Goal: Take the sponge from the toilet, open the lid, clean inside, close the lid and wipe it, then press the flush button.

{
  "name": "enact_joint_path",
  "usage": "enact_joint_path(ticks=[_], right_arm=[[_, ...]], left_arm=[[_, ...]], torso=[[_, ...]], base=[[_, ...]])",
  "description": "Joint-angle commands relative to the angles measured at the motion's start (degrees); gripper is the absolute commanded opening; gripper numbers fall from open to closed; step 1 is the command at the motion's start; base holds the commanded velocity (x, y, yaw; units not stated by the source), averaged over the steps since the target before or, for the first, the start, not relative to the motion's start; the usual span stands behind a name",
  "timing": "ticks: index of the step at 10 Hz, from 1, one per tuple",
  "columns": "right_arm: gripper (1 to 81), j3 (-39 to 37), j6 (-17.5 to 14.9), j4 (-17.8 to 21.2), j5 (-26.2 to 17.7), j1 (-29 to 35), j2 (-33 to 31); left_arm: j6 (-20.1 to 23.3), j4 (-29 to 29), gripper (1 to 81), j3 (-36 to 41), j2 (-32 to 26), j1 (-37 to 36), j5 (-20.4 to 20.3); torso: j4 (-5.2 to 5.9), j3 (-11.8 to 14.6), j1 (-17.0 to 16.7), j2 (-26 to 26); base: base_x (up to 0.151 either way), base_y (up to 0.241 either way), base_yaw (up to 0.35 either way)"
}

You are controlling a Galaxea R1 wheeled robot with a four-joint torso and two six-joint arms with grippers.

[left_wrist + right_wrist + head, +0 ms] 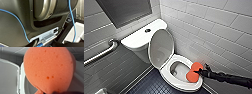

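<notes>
Lid (pixel 160 47) raised, the right claw (pixel 200 72) grips the orange sponge (pixel 193 73) at the rim of the toilet (pixel 184 86); cleaning inside is in hand, calling for a dip into the bowl (pixel 177 70).

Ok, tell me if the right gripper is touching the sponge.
Touching. The head view shows the right gripper gripping the sponge over the toilet.
</notes>
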Motion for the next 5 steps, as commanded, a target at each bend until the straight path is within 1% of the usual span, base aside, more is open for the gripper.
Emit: enact_joint_path(ticks=[1,3,4,5], right_arm=[[1.0,5.37,0.70,0.46,-3.23,4.14,-3.53],[1.0,10.03,0.79,0.55,-3.50,4.15,-5.72],[1.0,12.14,2.01,0.55,-3.58,4.06,-6.78],[1.0,14.17,2.46,0.64,-3.32,3.80,-7.93]], left_arm=[[0.45,0.25,81.1,1.04,0.02,3.06,2.27],[0.63,0.25,81.1,1.04,0.38,3.06,2.27],[0.80,0.25,81.1,1.04,0.46,3.06,2.27],[0.80,0.25,81.1,1.04,0.46,3.06,2.18]], torso=[[0.00,0.00,0.00,0.00],[0.00,0.00,0.00,0.00],[0.00,0.00,0.00,-0.02],[0.00,0.00,0.00,-0.02]], base=[[0.000,0.000,0.000],[0.000,0.000,0.000],[0.000,0.000,0.000],[0.000,0.000,0.000]])
